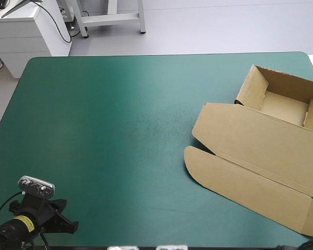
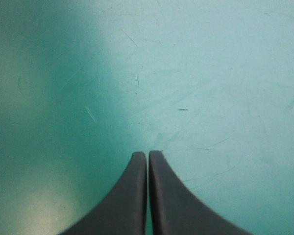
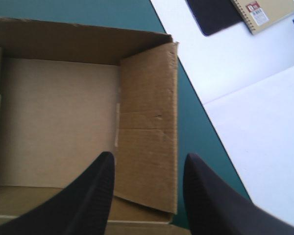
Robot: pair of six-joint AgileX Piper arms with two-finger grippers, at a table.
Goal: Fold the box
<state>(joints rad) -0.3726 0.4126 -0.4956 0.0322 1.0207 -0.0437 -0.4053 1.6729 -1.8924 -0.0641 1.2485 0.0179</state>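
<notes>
Near left corner: left gripper [image 2: 148, 161], jaws pressed together over bare, scuffed teal-green cover [image 1: 120, 130]. Right gripper [image 3: 149, 161], jaws apart, one creased side wall showing between them. One brown board box [image 1: 261, 146] along the table's right edge, partly cut off: lid flat nearer, open tray farther.

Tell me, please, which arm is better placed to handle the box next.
Right, probably: the right gripper hangs open over the box, one wall showing between its fingers. The left gripper is shut above bare teal-green cover, far from the box.
</notes>
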